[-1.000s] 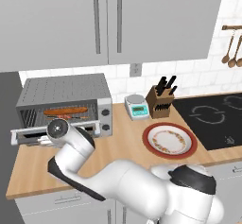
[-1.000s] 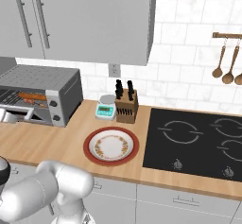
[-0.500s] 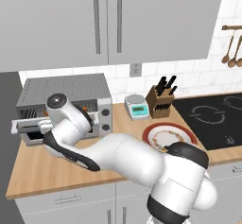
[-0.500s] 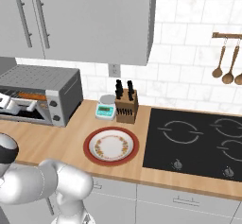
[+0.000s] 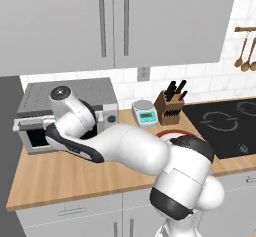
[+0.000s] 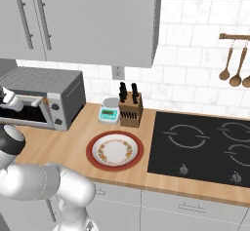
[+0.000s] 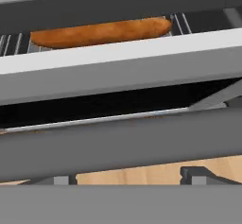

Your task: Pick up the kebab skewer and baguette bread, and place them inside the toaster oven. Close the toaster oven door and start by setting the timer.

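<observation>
The boxy silver-grey toaster oven with its dotted top sits at the left of the left base view on the pale wooden counter, and at the left edge of the right base view, with its two black knobs on the right panel. The white arm reaches across its front, and the toaster oven door, a dark glass pane in a silver-grey frame, stands partly raised in front of the opening. In the hand view the long orange-brown baguette bread lies on the wire rack across the upper part of the frame, behind the door's grey bar. The gripper shows two small dark tips at the bottom of that view, set wide apart with nothing between them, over a strip of wooden counter. The round red-rimmed plate lies in the lower centre of the right base view, beside the black cooktop.
</observation>
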### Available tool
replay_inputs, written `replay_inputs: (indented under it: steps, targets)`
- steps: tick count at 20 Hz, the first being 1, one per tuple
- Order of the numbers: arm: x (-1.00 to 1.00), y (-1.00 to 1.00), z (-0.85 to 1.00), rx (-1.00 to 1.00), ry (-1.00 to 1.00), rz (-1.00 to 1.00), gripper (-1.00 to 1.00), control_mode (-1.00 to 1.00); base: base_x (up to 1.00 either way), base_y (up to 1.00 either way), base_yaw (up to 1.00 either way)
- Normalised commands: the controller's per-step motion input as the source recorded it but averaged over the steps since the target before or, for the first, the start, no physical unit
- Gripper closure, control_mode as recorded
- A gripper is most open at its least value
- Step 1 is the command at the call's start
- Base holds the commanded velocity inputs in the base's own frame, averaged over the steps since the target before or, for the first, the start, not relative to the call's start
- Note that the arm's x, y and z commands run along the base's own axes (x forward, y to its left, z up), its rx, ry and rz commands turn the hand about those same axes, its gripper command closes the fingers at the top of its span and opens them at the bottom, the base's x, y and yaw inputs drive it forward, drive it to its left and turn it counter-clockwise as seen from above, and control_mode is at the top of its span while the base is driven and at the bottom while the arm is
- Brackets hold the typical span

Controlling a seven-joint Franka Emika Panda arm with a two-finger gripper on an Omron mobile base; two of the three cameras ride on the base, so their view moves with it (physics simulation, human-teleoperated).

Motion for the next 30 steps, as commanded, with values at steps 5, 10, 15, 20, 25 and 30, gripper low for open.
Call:
replay_inputs:
  steps: [5,10,15,20,25,30]
  targets:
    - [0.47,-0.41,-0.06,0.00,0.01,-0.03,-1.00,-1.00,0.00,0.00,0.00]
    - [0.39,-0.51,-0.15,0.00,0.01,-0.02,-1.00,-1.00,0.00,0.00,0.00]
    - [0.25,-0.48,-0.19,0.00,0.01,-0.02,-1.00,-1.00,0.00,0.00,0.00]
    - [0.00,-0.46,-0.07,0.00,0.00,-0.01,-1.00,-1.00,0.00,0.00,0.00]
    - [-0.26,-0.37,0.00,0.00,0.00,0.00,-1.00,-1.00,0.00,0.00,0.00]
    - [-0.69,-0.28,0.00,0.00,0.00,0.00,-1.00,-1.00,0.00,0.00,0.00]
